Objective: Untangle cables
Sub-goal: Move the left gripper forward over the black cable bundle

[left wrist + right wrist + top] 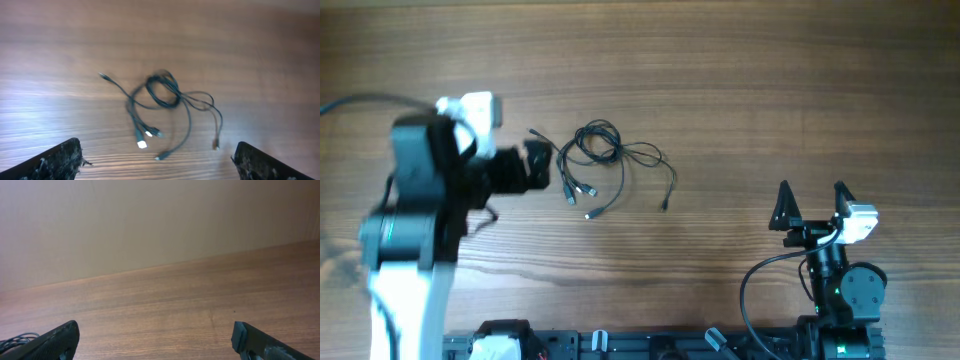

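The cables (605, 160) are a small tangle of thin black cords with looped middle and several plug ends, some silver-tipped, on the wooden table left of centre. In the left wrist view the tangle (165, 100) lies ahead of the fingers. My left gripper (535, 165) hovers just left of the tangle, open and empty; it also shows in the left wrist view (157, 160). My right gripper (812, 205) rests at the front right, open and empty, far from the cables; it also shows in the right wrist view (157, 340).
The wooden table (740, 80) stretches around the tangle. The arm bases and a black rail (650, 345) line the front edge. A thick black robot cable (760, 280) loops beside the right arm.
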Action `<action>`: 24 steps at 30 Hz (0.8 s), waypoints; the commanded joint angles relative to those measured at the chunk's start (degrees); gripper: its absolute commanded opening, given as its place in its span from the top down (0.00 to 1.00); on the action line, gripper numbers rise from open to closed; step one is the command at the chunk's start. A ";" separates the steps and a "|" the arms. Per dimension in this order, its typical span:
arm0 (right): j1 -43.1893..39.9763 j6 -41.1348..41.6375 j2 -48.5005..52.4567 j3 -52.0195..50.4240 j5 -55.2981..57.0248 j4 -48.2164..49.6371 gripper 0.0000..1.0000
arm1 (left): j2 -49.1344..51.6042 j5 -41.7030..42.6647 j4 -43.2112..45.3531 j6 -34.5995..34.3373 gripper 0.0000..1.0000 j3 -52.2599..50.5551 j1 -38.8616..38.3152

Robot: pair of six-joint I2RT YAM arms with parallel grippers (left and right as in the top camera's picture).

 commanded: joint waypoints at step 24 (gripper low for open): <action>0.28 0.66 -0.15 -0.07 -0.09 0.11 0.00 | 29.20 -2.49 -1.20 -21.75 0.96 0.52 0.26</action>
